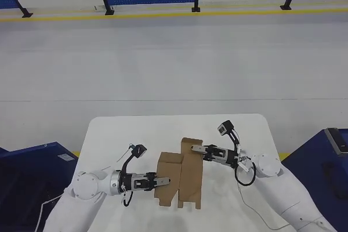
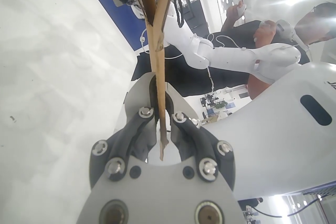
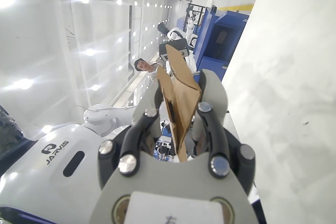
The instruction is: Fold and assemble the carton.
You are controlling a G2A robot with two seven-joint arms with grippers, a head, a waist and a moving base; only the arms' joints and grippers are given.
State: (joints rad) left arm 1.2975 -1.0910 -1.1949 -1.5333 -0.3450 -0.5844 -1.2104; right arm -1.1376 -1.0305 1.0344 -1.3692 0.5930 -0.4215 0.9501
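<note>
Both grippers have the brown carton (image 1: 184, 174) between them above the white table (image 1: 116, 139).

The left gripper (image 1: 163, 181) is clamped on a thin cardboard edge, which runs straight out from between its fingers (image 2: 136, 99). The right gripper (image 1: 196, 149) is closing on a folded flap at the carton's far upper corner. The carton sits partly flattened between the two grippers, its panels spreading just beyond each one's fingertips. The table surface lies below both grippers.

top camera looks down at the table (image 1: 133, 133); both wrist cameras closely face the carton (image 1: 191, 174).
</note>
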